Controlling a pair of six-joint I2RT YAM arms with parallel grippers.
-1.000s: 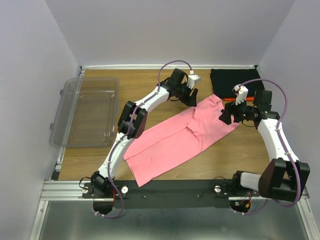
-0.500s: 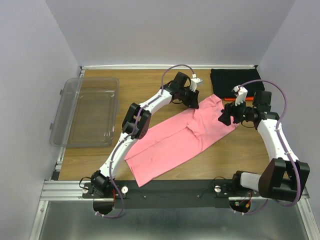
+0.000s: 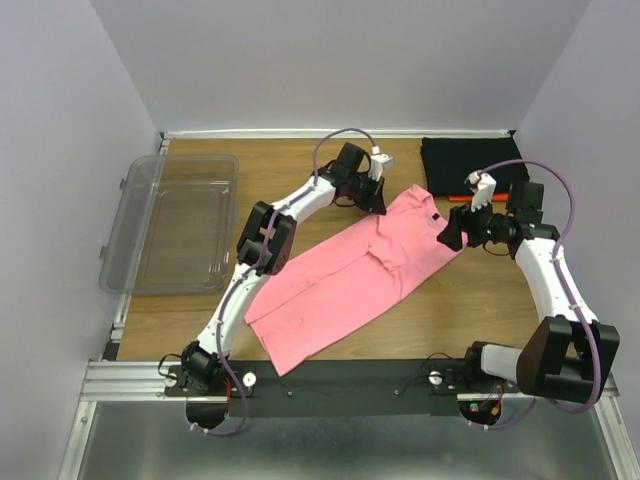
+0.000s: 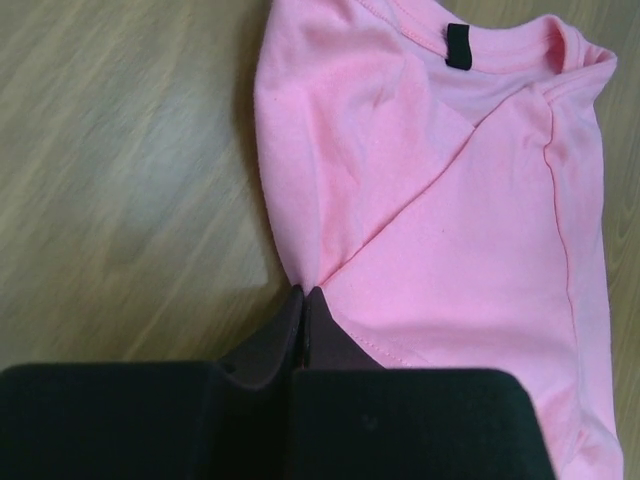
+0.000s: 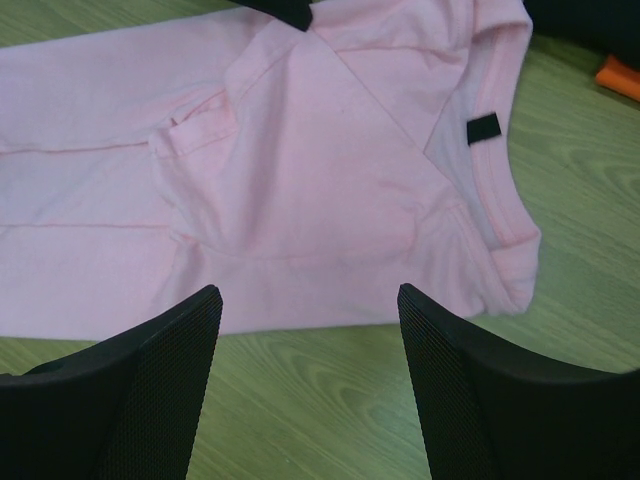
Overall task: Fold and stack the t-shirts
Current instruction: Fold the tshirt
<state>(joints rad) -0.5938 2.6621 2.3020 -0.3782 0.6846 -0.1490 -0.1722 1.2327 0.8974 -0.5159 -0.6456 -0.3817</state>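
Note:
The bright pink t-shirt (image 3: 350, 280) lies folded into a long strip running diagonally across the table, collar end at the back right. My left gripper (image 3: 380, 203) is at that end's left edge; in the left wrist view it (image 4: 303, 293) is shut, pinching the shirt's (image 4: 450, 230) edge where folds meet. My right gripper (image 3: 447, 237) hovers open at the collar end's right side, its fingers (image 5: 190, 340) spread over bare wood just short of the pink cloth (image 5: 300, 170). A black t-shirt (image 3: 470, 160) lies folded at the back right, an orange-red t-shirt's (image 3: 458, 199) edge showing beside it.
A clear plastic tub (image 3: 170, 225) stands at the left side of the table. The wooden table (image 3: 300, 165) is walled at the back and both sides. The black shirt (image 5: 590, 25) and orange-red cloth (image 5: 620, 75) lie just beyond the pink collar.
My left gripper has closed onto the pink shirt's edge. The collar end has shifted slightly left and back with it. The right gripper stayed open and still.

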